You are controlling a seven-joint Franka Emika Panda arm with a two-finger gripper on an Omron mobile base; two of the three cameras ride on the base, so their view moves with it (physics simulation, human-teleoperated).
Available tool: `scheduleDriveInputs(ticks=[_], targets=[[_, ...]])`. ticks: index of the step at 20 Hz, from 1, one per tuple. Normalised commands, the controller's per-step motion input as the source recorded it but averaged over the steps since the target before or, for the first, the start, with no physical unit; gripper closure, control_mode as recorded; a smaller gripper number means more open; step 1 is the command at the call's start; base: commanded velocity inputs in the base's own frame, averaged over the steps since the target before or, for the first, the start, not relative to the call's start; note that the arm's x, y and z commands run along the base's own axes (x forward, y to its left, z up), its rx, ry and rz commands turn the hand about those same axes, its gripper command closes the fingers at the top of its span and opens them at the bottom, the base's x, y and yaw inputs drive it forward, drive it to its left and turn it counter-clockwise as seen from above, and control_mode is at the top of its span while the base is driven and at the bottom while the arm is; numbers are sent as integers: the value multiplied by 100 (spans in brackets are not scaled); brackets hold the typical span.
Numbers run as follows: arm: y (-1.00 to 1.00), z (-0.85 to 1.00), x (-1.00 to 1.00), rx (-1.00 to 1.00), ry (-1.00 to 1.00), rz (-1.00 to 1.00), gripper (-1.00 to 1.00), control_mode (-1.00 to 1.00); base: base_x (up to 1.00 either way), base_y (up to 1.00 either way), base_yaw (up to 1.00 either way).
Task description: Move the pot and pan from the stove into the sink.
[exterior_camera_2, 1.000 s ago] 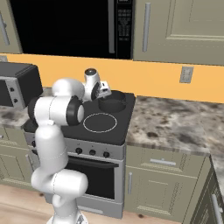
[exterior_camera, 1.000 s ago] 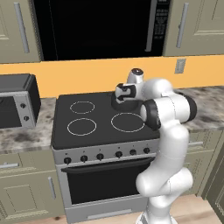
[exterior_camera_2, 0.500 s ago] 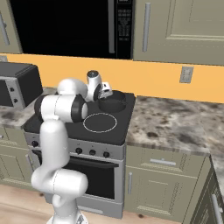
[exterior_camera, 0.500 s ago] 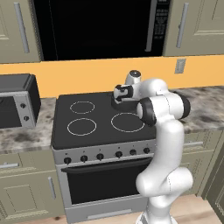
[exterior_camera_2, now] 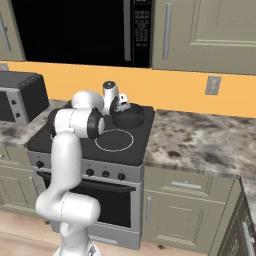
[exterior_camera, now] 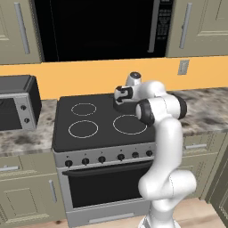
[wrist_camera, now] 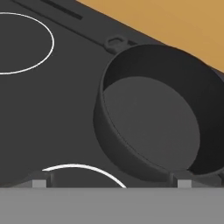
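Hand view looks down on the pot [wrist_camera: 153, 118], a squat round vessel in dark grey with low straight walls and a flat bare floor; a small looped handle sticks out from its far rim. No writing or brand can be read on it or anywhere else in the pictures. The gripper [wrist_camera: 111, 181] hangs just above the pot's near wall, its two fingertips [wrist_camera: 38, 181] spread wide, one out over the glass and the other [wrist_camera: 183, 181] at the pot's rim, holding nothing. The pot sits on the far right burner of the stove [exterior_camera: 95, 142], close to the orange back wall. In the right base view the pot [exterior_camera_2: 129, 116] shows just beyond the gripper [exterior_camera_2: 120, 106], on the black glass top with its white rings. A grey toaster oven [exterior_camera: 15, 102] stands on the counter left of the stove, and a dark microwave [exterior_camera: 98, 26] hangs above.
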Motion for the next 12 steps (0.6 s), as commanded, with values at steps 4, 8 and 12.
scheduleDriveInputs(ticks=[4,8,12], targets=[[-2,-20,29,0,0,2,-100,-100,0,0,0],[0,-23,21,-1,0,3,-100,-100,0,0,0],[0,-23,17,-2,1,3,-100,-100,0,0,0]])
